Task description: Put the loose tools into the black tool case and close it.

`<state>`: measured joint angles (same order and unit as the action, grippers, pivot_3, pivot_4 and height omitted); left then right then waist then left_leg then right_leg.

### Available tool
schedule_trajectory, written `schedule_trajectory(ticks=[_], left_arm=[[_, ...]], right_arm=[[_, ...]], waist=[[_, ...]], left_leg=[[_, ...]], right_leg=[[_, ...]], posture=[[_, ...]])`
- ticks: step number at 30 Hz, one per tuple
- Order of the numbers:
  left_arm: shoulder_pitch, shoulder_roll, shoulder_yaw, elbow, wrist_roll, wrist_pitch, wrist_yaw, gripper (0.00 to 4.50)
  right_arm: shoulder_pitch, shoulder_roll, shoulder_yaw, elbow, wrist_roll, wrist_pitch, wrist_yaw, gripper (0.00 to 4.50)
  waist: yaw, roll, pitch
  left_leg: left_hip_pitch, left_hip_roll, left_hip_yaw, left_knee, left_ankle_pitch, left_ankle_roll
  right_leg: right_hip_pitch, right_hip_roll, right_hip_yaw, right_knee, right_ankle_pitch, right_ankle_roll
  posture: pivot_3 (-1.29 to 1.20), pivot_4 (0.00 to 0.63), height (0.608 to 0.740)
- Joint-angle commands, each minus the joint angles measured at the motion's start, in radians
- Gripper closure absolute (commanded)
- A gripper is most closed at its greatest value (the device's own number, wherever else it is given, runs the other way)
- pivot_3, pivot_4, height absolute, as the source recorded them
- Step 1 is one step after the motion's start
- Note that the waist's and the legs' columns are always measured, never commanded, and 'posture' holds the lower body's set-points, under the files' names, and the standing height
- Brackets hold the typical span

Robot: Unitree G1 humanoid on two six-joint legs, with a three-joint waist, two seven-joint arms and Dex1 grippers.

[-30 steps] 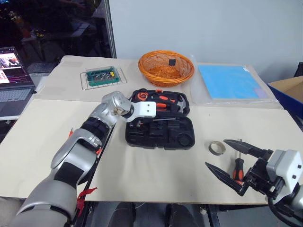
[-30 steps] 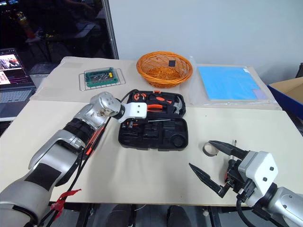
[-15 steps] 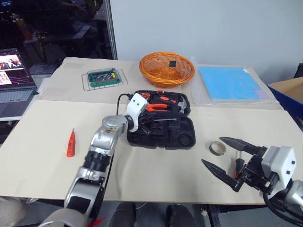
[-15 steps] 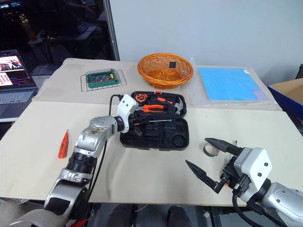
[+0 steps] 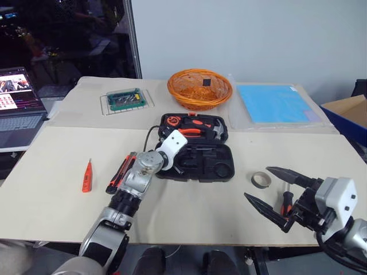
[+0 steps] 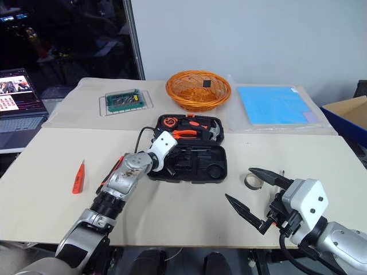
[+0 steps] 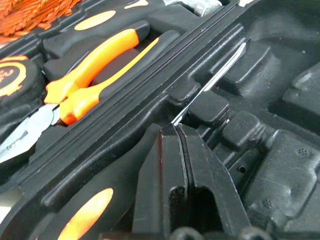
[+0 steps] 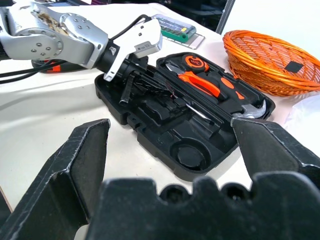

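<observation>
The left gripper (image 7: 175,131) rises from six o'clock, its two black fingers (image 7: 200,165) pressed together over the open black tool case (image 7: 280,165). From the joined tips a thin metal screwdriver shaft (image 7: 210,85) runs up toward one o'clock, lying along a moulded groove. At seven o'clock, beside the fingers, an orange-and-black screwdriver handle (image 7: 85,215) lies in a recess. At ten o'clock the orange-handled pliers (image 7: 95,65) sit in their slot, steel jaws pointing toward nine. A tape measure (image 7: 12,80) sits at the nine o'clock edge, and orange wire basket (image 7: 30,12) weave shows at eleven.
</observation>
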<state>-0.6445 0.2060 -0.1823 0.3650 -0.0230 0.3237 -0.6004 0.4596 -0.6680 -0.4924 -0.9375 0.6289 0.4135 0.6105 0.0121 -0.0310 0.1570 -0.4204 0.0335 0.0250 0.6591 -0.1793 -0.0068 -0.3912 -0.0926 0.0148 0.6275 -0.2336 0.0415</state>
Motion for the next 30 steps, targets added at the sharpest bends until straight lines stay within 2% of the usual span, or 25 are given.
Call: schedule_trajectory(ticks=[1,4,5,7,11,14,17,21,25,28,30], left_arm=[[0.013,0.013,0.092,-0.144,-0.155,-0.011,-0.108,4.45],[0.023,0.078,0.136,-0.287,-0.308,0.152,-0.236,4.45],[0.034,0.112,0.141,-0.341,-0.355,0.194,-0.287,4.22],[0.043,0.189,0.147,-0.414,-0.434,0.27,-0.384,3.79],[0.034,0.316,0.129,-0.541,-0.544,0.376,-0.517,2.21],[0.04,0.364,0.102,-0.632,-0.579,0.416,-0.548,1.05],[0.035,0.406,0.08,-0.673,-0.596,0.45,-0.572,0.05],[0.009,0.41,0.055,-0.715,-0.629,0.5,-0.566,0.05],[-0.015,0.395,0.042,-0.73,-0.649,0.525,-0.545,0.05],[-0.017,0.4,0.032,-0.737,-0.644,0.514,-0.545,0.0],[-0.01,0.401,0.033,-0.742,-0.641,0.508,-0.536,0.0]], right_arm=[[0.01,0.025,-0.048,-0.032,-0.015,0.036,-0.085,0.0],[0.036,0.021,-0.076,-0.049,0.024,0.144,-0.161,0.0],[0.051,0.011,-0.088,-0.073,-0.013,0.208,-0.21,0.0],[0.04,-0.022,-0.092,-0.086,0.047,0.333,-0.267,0.0],[-0.034,-0.009,-0.105,-0.036,0.185,0.507,-0.397,0.0],[-0.022,-0.008,-0.148,-0.023,0.246,0.605,-0.451,0.0],[-0.093,0.013,-0.166,0.028,0.31,0.75,-0.588,0.0],[-0.159,0.013,-0.201,0.081,0.315,0.925,-0.69,0.0],[-0.254,0.0,-0.174,0.146,0.328,1.031,-0.687,0.0],[-0.306,-0.003,-0.115,0.208,0.279,1.072,-0.687,0.69],[-0.303,-0.03,-0.093,0.228,0.252,1.084,-0.663,1.35]], waist=[[-0.002,0.0,0.0],[-0.002,0.0,0.0],[-0.003,0.0,0.0],[-0.002,0.0,0.0],[-0.003,0.0,0.0],[0.004,0.0,0.0],[-0.001,-0.001,0.001],[-0.002,-0.001,0.001],[-0.006,-0.001,0.001],[-0.008,-0.001,0.001],[-0.007,0.0,0.001]], left_leg=[[-0.002,0.0,0.0,0.0,0.0,0.0],[-0.01,0.0,0.001,0.0,0.004,0.007],[-0.012,0.0,0.001,0.0,0.004,0.007],[-0.012,0.0,0.001,0.0,0.003,0.008],[-0.011,0.0,0.002,-0.001,0.002,0.008],[-0.011,0.0,0.001,-0.001,0.002,0.008],[-0.012,0.0,0.001,-0.001,0.002,0.008],[-0.012,0.0,0.001,-0.001,0.002,0.008],[-0.013,0.0,0.001,-0.001,0.002,0.008],[-0.013,0.0,0.001,-0.001,0.002,0.008],[-0.013,-0.001,0.001,-0.001,0.002,0.009]], right_leg=[[-0.002,0.0,0.0,0.0,0.0,0.0],[-0.011,0.0,0.001,0.001,0.001,-0.001],[-0.013,0.0,0.001,0.001,0.002,-0.002],[-0.014,0.001,0.002,0.003,0.004,-0.006],[-0.013,0.001,0.002,0.003,0.002,-0.008],[-0.012,0.0,0.002,0.002,-0.002,-0.001],[-0.012,0.0,0.003,0.0,-0.002,-0.001],[-0.013,0.001,0.003,0.0,-0.002,-0.001],[-0.014,0.002,0.003,0.0,-0.002,-0.001],[-0.013,0.002,0.003,0.0,-0.002,-0.001],[-0.014,0.001,0.003,0.0,-0.003,-0.001]], posture=[[0.0,0.15,0.74],[0.0,0.15,0.74],[0.0,0.15,0.74],[0.0,0.15,0.74],[0.0,0.15,0.74],[0.0,0.15,0.74],[0.0,0.15,0.74],[0.0,0.15,0.74],[0.0,0.15,0.74],[0.0,0.15,0.74],[0.0,0.15,0.74]])
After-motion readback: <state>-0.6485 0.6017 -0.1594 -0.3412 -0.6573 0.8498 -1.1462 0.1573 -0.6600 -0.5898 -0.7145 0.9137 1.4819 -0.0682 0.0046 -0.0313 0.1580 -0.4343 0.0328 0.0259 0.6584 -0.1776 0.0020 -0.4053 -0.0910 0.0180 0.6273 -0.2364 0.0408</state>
